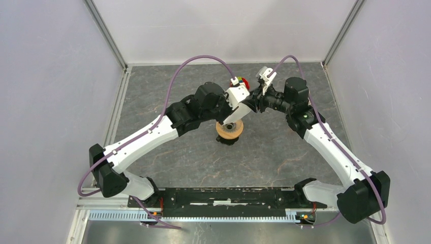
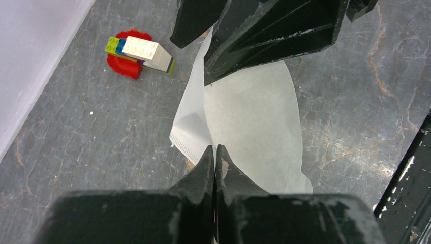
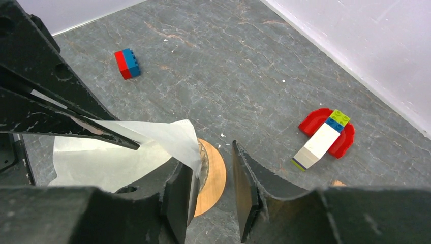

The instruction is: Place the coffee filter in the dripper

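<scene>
The coffee filter (image 2: 254, 117) is a thin white paper cone, held in the air above the dripper (image 1: 229, 130). My left gripper (image 2: 215, 152) is shut on the filter's near edge. In the right wrist view the filter (image 3: 112, 152) hangs over the dripper's tan ring (image 3: 214, 175) and ribbed glass, and one corner drapes over one finger of my right gripper (image 3: 211, 185). The right gripper is open, its jaws either side of the ring's near part, with the filter's edge between them. The dripper's base shows in the top view. In the top view both grippers meet over the dripper at the filter (image 1: 238, 97).
A red arch with a white block and small coloured bricks (image 3: 325, 134) lies near the back wall; it also shows in the left wrist view (image 2: 134, 53). A red-and-blue brick (image 3: 127, 63) lies farther off. White walls enclose the grey stone-patterned floor (image 1: 193, 157).
</scene>
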`<state>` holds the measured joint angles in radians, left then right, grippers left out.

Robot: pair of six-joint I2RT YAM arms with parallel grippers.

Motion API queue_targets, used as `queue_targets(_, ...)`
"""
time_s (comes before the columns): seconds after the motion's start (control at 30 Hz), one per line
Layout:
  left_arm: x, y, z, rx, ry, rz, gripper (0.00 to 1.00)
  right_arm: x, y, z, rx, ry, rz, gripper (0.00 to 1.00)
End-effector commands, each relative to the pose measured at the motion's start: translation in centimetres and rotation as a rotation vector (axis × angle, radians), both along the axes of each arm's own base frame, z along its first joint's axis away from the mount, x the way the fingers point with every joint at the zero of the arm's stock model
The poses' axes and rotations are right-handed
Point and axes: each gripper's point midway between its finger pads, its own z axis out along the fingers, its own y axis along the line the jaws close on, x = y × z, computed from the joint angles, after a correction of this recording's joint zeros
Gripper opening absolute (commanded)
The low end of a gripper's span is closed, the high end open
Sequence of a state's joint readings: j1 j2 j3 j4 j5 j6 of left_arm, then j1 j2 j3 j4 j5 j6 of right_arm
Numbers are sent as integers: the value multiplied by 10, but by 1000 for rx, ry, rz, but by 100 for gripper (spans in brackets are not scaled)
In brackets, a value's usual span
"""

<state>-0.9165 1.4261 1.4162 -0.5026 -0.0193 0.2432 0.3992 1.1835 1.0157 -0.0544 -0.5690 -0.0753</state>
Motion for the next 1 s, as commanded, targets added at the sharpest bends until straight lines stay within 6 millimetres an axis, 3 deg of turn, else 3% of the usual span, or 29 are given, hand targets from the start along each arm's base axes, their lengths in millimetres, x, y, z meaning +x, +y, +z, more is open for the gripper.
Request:
queue_targets(0.0,-9,-1,4,10,-25,-81,2,-8,0,19,-17,-89,46,41)
queue_targets(0.2,-11,-2,1,13,-15,-86,2,-15,1,24,-34,-116,83,40)
queue_targets(0.5,-10,-3,3,8,-14,-84,2,-18,2,20,-31,-105,103,25)
queue_targets(0.7,-3,-2,5,5,-31,-52,3,-16,4,19,-15,-86,93,0)
queue_targets(0.97,24,2,17,-39,-27,151,64,8,-13,22,12,-38,-105,0)
